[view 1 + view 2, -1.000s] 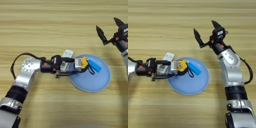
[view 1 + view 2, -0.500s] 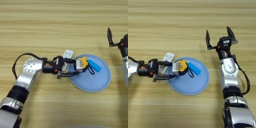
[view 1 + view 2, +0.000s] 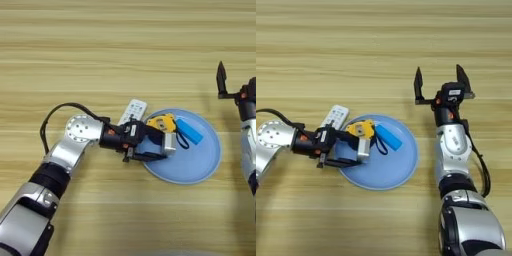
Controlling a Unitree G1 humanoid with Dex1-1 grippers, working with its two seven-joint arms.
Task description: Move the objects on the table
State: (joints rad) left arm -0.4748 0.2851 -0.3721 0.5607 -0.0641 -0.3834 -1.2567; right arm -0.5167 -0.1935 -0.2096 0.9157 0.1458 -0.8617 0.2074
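My left gripper (image 3: 163,144) reaches in from the left and is shut on the small grey square block (image 3: 169,143), at the left edge of a round blue plate (image 3: 210,161). On the plate lie the yellow-black tape measure (image 3: 161,122) and the blue bar (image 3: 189,131). The white remote (image 3: 132,110) lies on the table (image 3: 100,50), touching the plate's upper left rim and partly behind my left wrist. My right gripper (image 3: 439,82) stands open and empty right of the plate, fingers pointing to the far side.
A black cable (image 3: 55,117) loops over my left forearm. Bare wood stretches across the far half of the table and between the plate and my right arm (image 3: 452,145).
My right gripper has swung to the right and turned upright, staying open. The left gripper and the grey block have moved down a little.
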